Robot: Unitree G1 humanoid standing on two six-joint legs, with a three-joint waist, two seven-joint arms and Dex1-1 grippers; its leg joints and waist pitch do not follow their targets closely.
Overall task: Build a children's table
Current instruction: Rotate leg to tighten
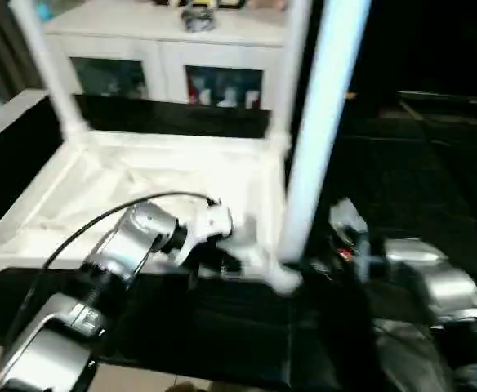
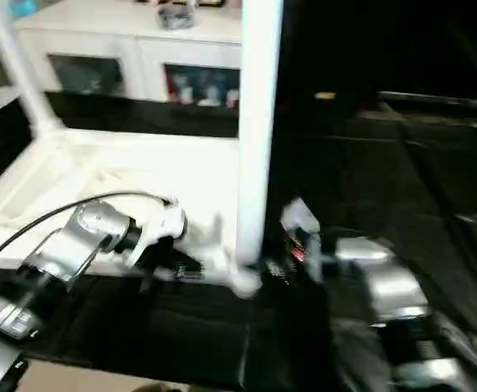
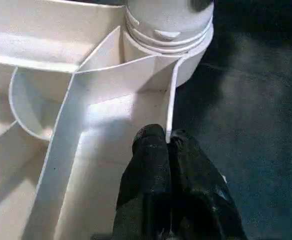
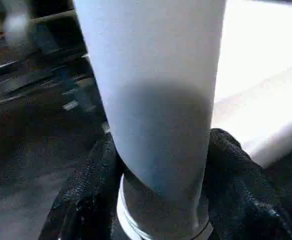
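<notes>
Pinching the table top's (image 1: 165,175) thin rim, the left gripper (image 3: 167,142) is closed on it; the right gripper (image 4: 158,165) clamps the upright leg (image 1: 316,139) between its fingers.

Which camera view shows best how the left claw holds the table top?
The left wrist view: the left claw is closed on the thin rim of the table top, beside the corner socket. The eye views show that claw small and blurred. The right wrist view shows the upright leg between the right claw's fingers.
</notes>
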